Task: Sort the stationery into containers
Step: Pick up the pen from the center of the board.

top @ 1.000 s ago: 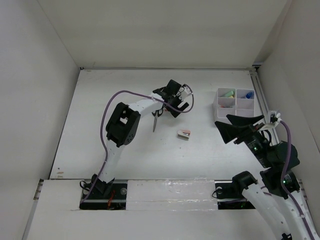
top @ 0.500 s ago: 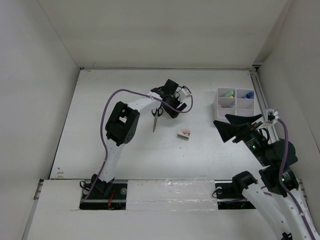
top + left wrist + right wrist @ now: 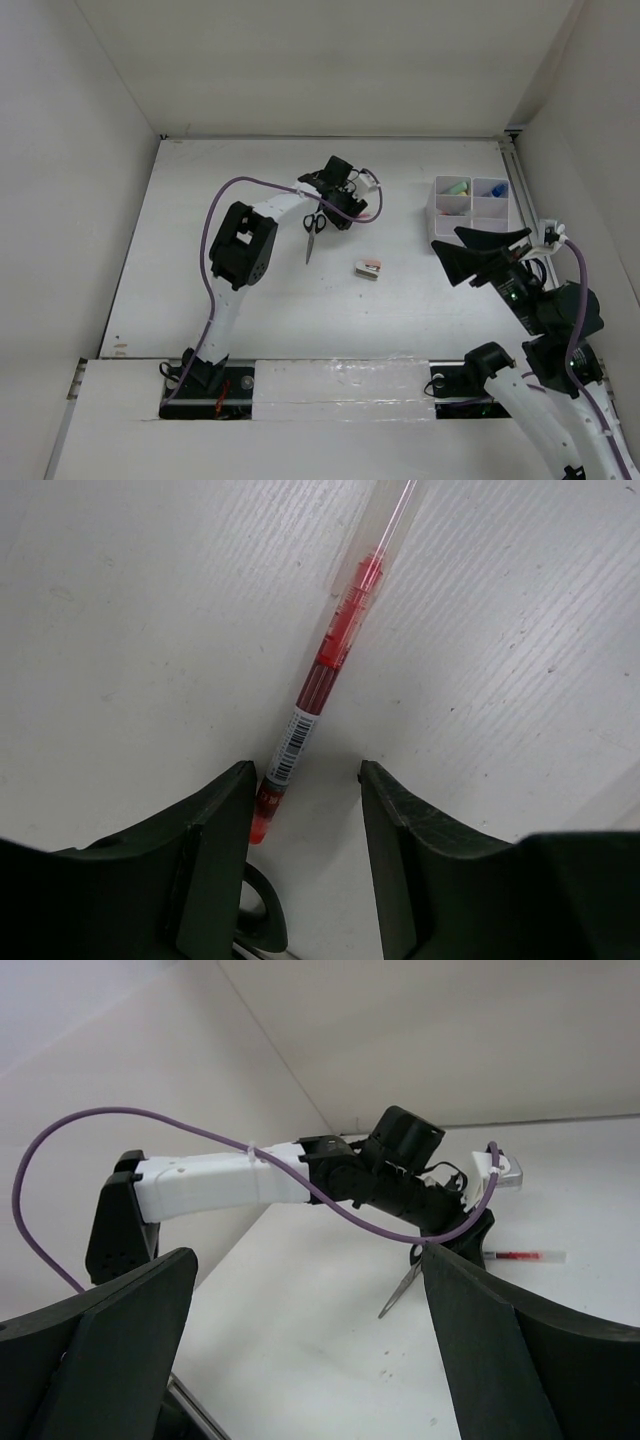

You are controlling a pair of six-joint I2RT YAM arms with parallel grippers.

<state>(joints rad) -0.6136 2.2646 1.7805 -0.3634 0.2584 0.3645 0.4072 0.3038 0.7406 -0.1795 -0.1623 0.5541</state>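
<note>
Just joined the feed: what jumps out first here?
The left tool straddles the end of a red pen lying on the far-middle table, black-handled scissors close beside it. A white organizer box sits at the far right with markers inside; a pink-white stapler lies alone mid-table.

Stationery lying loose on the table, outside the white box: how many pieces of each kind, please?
Scissors: 1
Red pen: 1
Stapler: 1
Total: 3

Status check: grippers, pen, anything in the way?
Left gripper open, straddling end of red pen. Right gripper open, holding nothing. Scissors lie close beside pen.
</note>
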